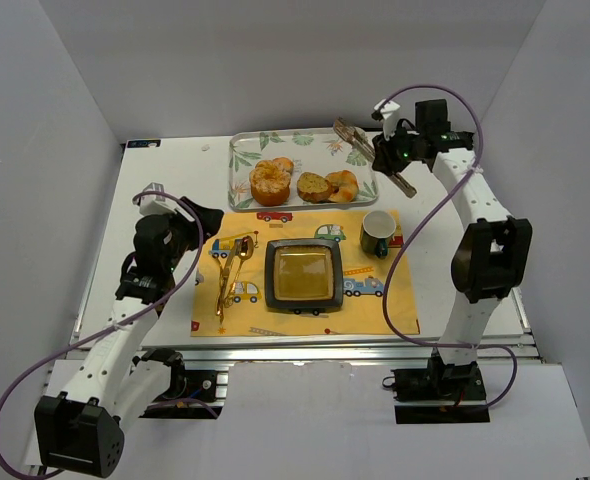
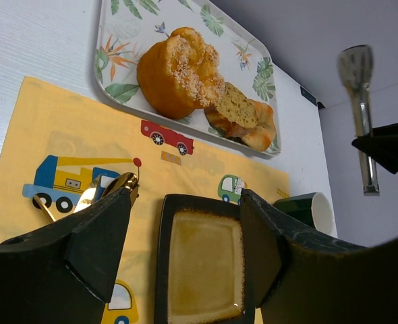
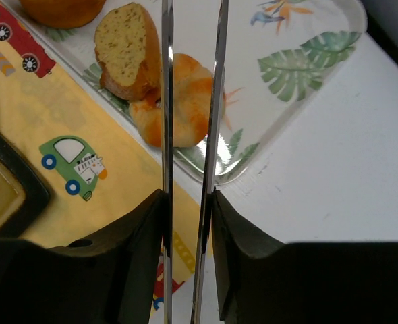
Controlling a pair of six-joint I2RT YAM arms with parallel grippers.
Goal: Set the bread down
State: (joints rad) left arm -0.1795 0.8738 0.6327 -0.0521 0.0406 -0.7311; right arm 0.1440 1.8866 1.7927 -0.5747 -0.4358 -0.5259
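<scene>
Three breads lie on the leaf-patterned tray (image 1: 245,150): a round sugared bun (image 1: 271,180), a cut slice (image 1: 315,186) and an orange roll (image 1: 343,184). My right gripper (image 1: 390,155) is shut on metal tongs (image 1: 353,138) and holds them over the tray's right end. In the right wrist view the gripper (image 3: 189,202) squeezes the two tong arms (image 3: 166,81), which frame the roll (image 3: 185,101) beside the slice (image 3: 126,50). My left gripper (image 1: 200,225) is open and empty above the placemat's left side. It faces the dark square plate (image 2: 206,263).
The plate (image 1: 303,275) sits in the middle of a yellow placemat (image 1: 375,300) printed with cars. A green cup (image 1: 377,232) stands at the mat's right. Gold cutlery (image 1: 230,270) lies at its left. White walls enclose the table.
</scene>
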